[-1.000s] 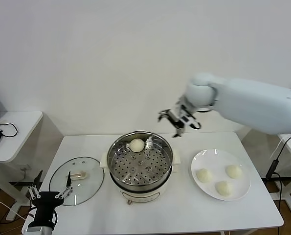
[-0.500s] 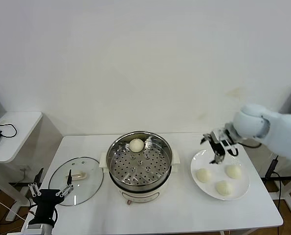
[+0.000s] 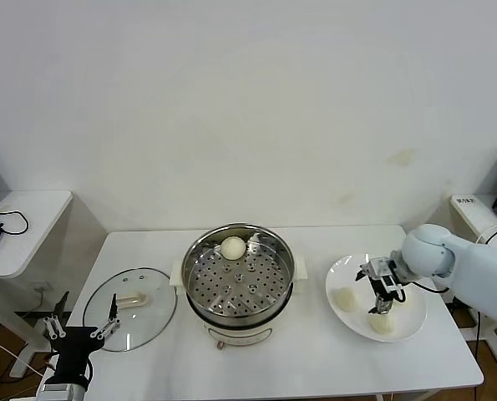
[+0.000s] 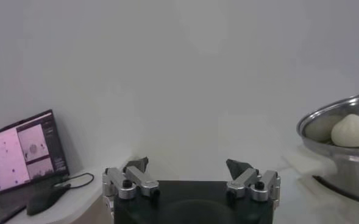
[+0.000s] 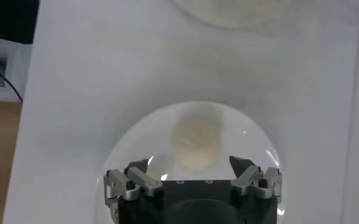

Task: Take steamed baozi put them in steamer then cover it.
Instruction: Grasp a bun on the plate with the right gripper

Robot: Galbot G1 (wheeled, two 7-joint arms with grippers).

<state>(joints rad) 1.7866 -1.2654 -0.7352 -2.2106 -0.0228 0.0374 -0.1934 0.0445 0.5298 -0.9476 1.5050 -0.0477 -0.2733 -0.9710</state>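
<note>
The steamer (image 3: pixel 240 288) stands mid-table with one baozi (image 3: pixel 234 247) on its perforated tray at the far side. The white plate (image 3: pixel 338 274) to its right shows two baozi (image 3: pixel 346 299) (image 3: pixel 382 322); a third is hidden behind my right gripper. My right gripper (image 3: pixel 382 297) is low over the plate, open and empty. In the right wrist view one baozi (image 5: pixel 196 143) lies on the plate (image 5: pixel 136 137) just ahead of the open gripper (image 5: pixel 191 164). The cover (image 3: pixel 131 307) lies flat to the left of the steamer. My left gripper (image 3: pixel 79 332) is parked open near the front left corner.
In the left wrist view the open left gripper (image 4: pixel 187 165) faces the wall, with the steamer (image 4: pixel 344 164) and its baozi (image 4: pixel 353 131) at the right edge. A side table (image 3: pixel 22 225) with a laptop (image 4: pixel 24 152) stands to the left. The wall is close behind the table.
My right gripper has swung from above the steamer's far right side over to the plate and come down among the baozi. The left arm has not moved.
</note>
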